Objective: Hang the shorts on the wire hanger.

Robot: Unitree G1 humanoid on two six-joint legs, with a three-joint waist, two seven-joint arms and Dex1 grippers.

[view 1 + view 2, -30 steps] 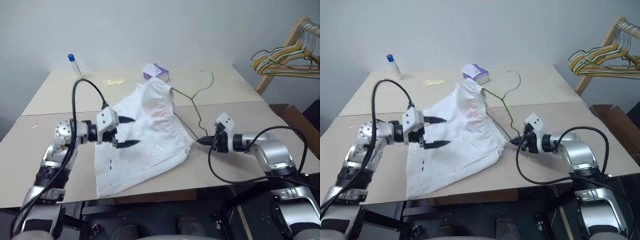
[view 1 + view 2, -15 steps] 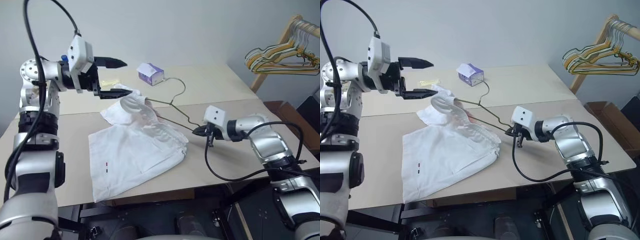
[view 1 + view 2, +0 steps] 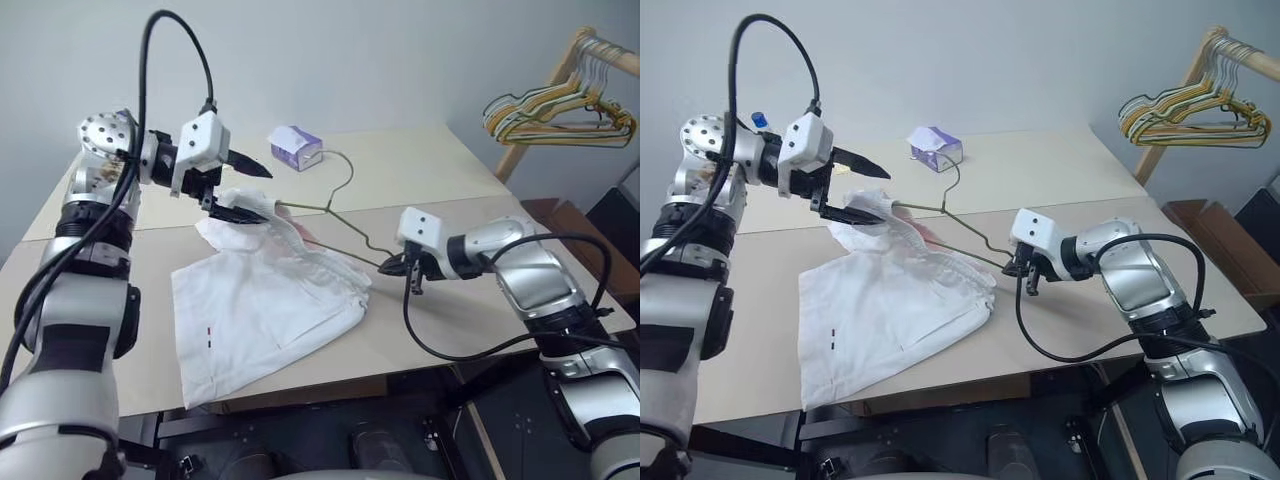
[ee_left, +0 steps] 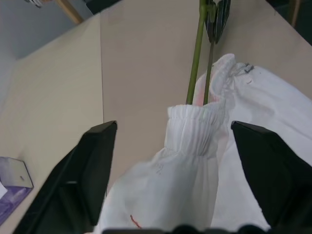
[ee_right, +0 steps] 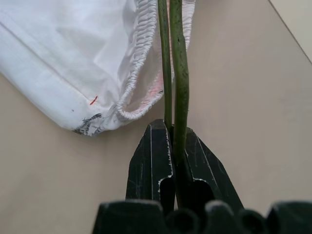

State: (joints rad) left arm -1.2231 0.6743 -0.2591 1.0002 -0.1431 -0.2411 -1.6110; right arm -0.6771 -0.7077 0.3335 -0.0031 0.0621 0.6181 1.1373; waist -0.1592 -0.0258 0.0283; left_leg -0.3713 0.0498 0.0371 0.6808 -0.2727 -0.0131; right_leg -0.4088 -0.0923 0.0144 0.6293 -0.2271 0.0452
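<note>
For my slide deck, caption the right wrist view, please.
Right gripper pinching the wire hanger, whose arms run into the shorts.

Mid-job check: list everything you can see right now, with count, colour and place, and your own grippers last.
shorts: one, white, on the table's near half, waistband lifted over the hanger's end.
wire hanger: one, olive-green, held above the table.
tissue box: one, purple-white, far side of the table.
hanger bunch: several, yellow, green, white, on a wooden rack at right.
table: one, beige.
left gripper: black, open, around the raised waistband.
right gripper: black, shut on the wire hanger.
</note>
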